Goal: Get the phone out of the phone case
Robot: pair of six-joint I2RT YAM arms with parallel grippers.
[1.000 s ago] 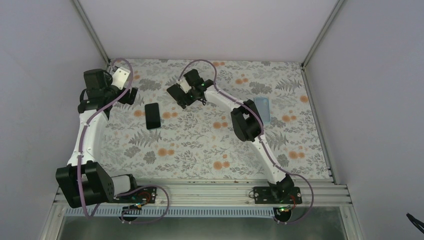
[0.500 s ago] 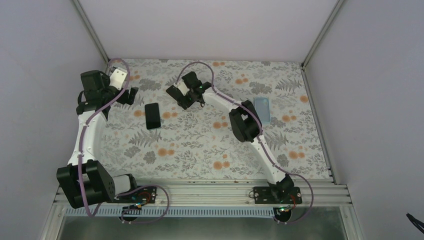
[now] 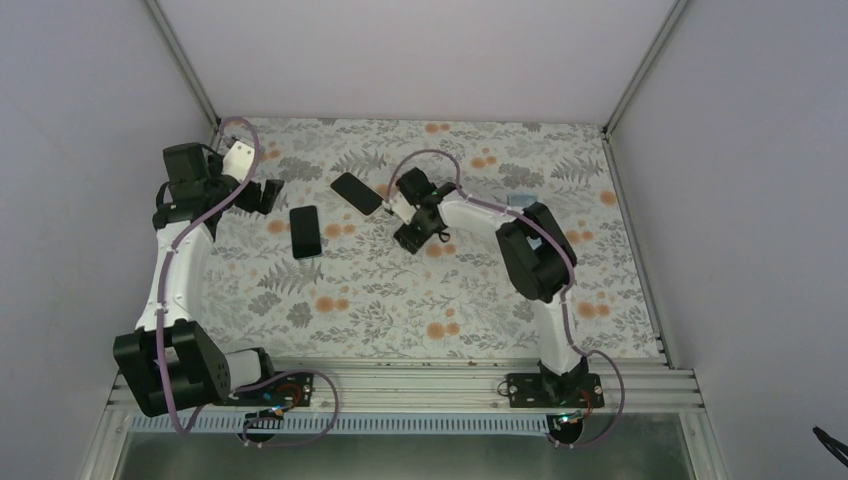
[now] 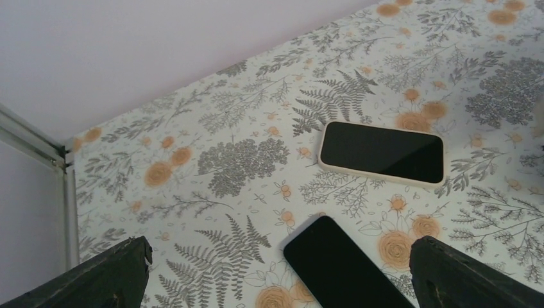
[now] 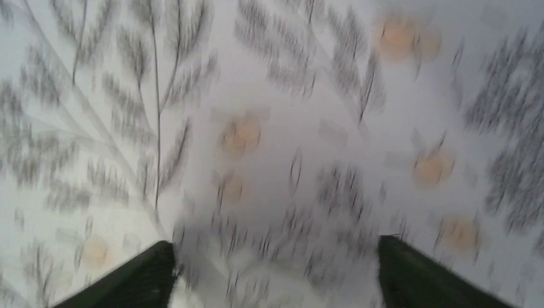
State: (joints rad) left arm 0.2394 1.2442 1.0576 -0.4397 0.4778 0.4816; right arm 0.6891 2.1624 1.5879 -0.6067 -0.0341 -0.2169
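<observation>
A phone in a cream case (image 4: 382,153) lies flat, screen up, at the back middle of the mat; it also shows in the top view (image 3: 357,193). A bare black phone (image 4: 340,263) lies nearer the left gripper, and shows in the top view (image 3: 306,231). My left gripper (image 3: 268,192) is open and empty, raised over the mat; in its wrist view (image 4: 277,256) the bare phone lies between its spread fingers. My right gripper (image 3: 412,238) is open and empty, to the right of the cased phone and apart from it. Its wrist view (image 5: 276,256) is blurred and shows only mat.
A pale blue case (image 3: 520,201) lies at the back right, mostly hidden by the right arm. The floral mat (image 3: 400,300) covers the table. Walls enclose the back and sides, with a corner post (image 4: 38,144) at the back left.
My right gripper has moved right and toward the front, away from the cased phone, which now lies uncovered on the mat. The left arm has barely moved.
</observation>
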